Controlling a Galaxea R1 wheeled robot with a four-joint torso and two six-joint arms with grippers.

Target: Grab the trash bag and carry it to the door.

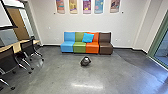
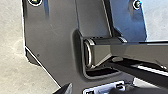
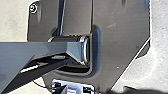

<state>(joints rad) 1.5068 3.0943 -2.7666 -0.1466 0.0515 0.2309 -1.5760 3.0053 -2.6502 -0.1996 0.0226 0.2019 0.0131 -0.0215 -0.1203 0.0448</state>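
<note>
Well, the dark, lumpy trash bag [image 1: 85, 62] sits on glossy floor [image 1: 55, 75].

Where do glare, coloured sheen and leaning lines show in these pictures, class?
Head view: a bright streak of glare on the floor in front of the bag, bluish light near the glass, wall edges leaning outward; left wrist view: floor washed out pale beside the dark plate; right wrist view: bluish sheen on the jointed bar.

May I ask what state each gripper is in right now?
Left gripper: open or closed can't be told, but the trash bag is on the floor.
Right gripper: open or closed can't be told either.
</note>
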